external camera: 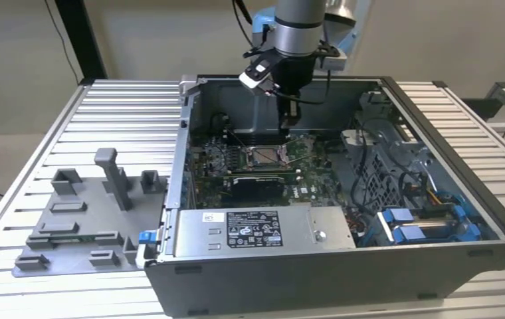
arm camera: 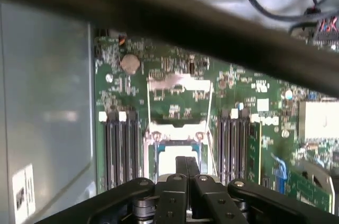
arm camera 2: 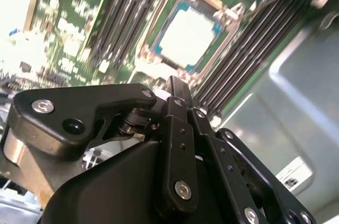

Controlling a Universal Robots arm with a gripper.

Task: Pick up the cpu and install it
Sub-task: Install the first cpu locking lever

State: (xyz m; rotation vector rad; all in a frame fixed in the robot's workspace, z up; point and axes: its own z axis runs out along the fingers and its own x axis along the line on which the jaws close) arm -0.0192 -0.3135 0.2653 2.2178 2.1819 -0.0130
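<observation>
The cpu lies flat inside the motherboard socket, whose load plate stands swung up to leave it open. The claw hangs just above the socket, fingers together and empty, probably to stay slim near the frame.

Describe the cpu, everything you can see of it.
The cpu is a flat square chip with a pale, bright, metal-looking top and a thin blue-green edge. It lies flat in the socket, whose silvery frame surrounds it, on the green motherboard between dark memory slots. Nothing grips it: the gripper hangs above it with its fingers shut and empty. In the first wrist view the fingers hide part of it.
</observation>
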